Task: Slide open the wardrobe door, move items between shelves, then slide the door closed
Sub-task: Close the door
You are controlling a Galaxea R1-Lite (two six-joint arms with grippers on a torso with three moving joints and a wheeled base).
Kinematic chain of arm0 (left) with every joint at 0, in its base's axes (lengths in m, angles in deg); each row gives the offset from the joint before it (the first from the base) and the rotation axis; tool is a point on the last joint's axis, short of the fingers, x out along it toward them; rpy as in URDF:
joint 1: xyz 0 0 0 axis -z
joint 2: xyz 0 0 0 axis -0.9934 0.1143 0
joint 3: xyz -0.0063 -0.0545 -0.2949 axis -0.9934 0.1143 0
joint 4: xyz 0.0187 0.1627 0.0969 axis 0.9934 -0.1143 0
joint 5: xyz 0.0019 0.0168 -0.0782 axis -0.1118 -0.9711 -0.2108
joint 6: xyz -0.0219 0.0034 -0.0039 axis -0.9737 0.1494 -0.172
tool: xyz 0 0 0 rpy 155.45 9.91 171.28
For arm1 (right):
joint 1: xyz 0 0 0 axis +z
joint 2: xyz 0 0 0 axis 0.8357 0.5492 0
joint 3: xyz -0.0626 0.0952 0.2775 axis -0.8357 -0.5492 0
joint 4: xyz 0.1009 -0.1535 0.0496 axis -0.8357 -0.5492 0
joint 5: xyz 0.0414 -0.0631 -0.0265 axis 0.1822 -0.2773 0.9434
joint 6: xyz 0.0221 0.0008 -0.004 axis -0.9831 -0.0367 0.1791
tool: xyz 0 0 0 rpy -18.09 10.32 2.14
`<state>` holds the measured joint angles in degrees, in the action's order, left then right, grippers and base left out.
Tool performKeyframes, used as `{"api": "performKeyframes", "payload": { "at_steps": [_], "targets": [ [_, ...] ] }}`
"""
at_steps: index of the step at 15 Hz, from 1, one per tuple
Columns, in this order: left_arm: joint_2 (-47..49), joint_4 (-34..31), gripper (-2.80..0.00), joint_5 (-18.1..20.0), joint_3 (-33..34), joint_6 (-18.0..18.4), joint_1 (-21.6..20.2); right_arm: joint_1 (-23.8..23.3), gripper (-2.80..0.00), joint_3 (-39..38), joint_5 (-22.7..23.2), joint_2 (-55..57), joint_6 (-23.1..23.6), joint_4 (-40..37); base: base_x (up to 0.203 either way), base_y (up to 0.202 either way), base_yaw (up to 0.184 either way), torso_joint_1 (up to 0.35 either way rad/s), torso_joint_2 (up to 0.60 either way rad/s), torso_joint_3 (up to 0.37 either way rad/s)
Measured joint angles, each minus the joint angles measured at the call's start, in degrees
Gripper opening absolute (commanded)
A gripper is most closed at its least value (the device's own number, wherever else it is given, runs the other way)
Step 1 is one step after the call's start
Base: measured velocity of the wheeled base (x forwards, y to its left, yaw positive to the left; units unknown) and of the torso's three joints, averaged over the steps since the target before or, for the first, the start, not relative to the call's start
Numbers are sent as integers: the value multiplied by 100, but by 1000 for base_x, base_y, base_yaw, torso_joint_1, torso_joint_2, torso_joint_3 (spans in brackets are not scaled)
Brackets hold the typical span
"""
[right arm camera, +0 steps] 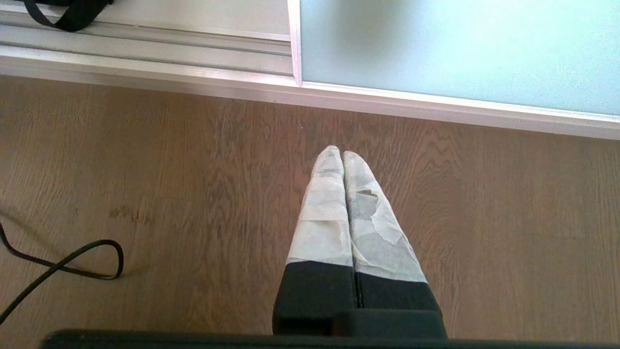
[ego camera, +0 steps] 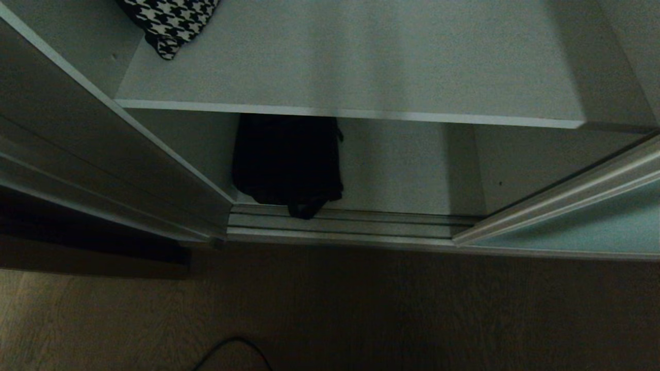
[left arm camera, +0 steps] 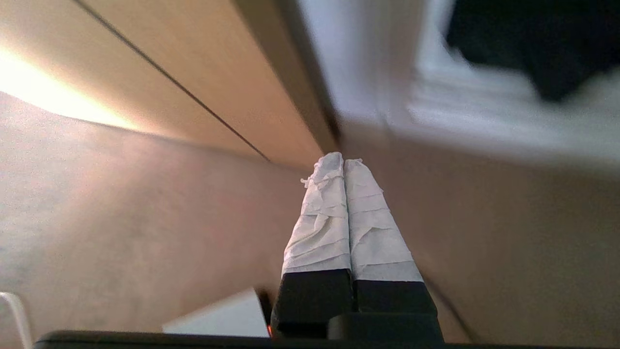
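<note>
The wardrobe stands open. The frosted blue-green sliding door (ego camera: 582, 224) is pushed to the right, and its lower corner (right arm camera: 436, 43) shows in the right wrist view. A black-and-white houndstooth bag (ego camera: 170, 23) lies at the back left of the upper shelf (ego camera: 350, 67). An all-black bag (ego camera: 286, 162) sits on the lower shelf (ego camera: 402, 170), its strap hanging onto the floor track. My left gripper (left arm camera: 344, 162) is shut and empty over the floor, near the beige panel. Over the wooden floor, my right gripper (right arm camera: 337, 152) is also shut and empty. Neither arm shows in the head view.
A ribbed silver floor track (ego camera: 340, 224) runs along the wardrobe's front. A beige wooden panel (left arm camera: 203, 72) closes off the left side. A black cable (right arm camera: 72, 264) loops on the wooden floor (right arm camera: 193, 194) in front.
</note>
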<state>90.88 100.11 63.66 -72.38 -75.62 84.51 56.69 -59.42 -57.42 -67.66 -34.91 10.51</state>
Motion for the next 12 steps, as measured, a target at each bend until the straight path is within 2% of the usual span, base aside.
{"api": "performKeyframes", "payload": {
  "at_steps": [4, 6, 8, 11, 12],
  "targets": [
    [-884, -1510, -280, 1274, -159, 105, -77, 0, -280, 0, 0, 0, 0, -2, 0, 0, 0, 0, 0, 0],
    [-1047, -1701, -280, 1401, -218, 99, -92, 0, -280, 0, 0, 0, 0, 0, 0, 0, 0, 0, 0, 0],
    [-1123, -1580, -280, 1533, -151, 98, -96, 0, -280, 0, 0, 0, -2, -2, 0, 0, 0, 0, 0, 0],
    [-1162, -1470, -280, 1581, -16, -333, -92, 0, -280, 0, 0, 0, 0, -2, 0, 0, 0, 0, 0, 0],
    [-1166, -1476, -280, 1567, -5, -374, -92, 0, -280, 0, 0, 0, 0, -1, 0, 0, 0, 0, 0, 0]
  ]
}}
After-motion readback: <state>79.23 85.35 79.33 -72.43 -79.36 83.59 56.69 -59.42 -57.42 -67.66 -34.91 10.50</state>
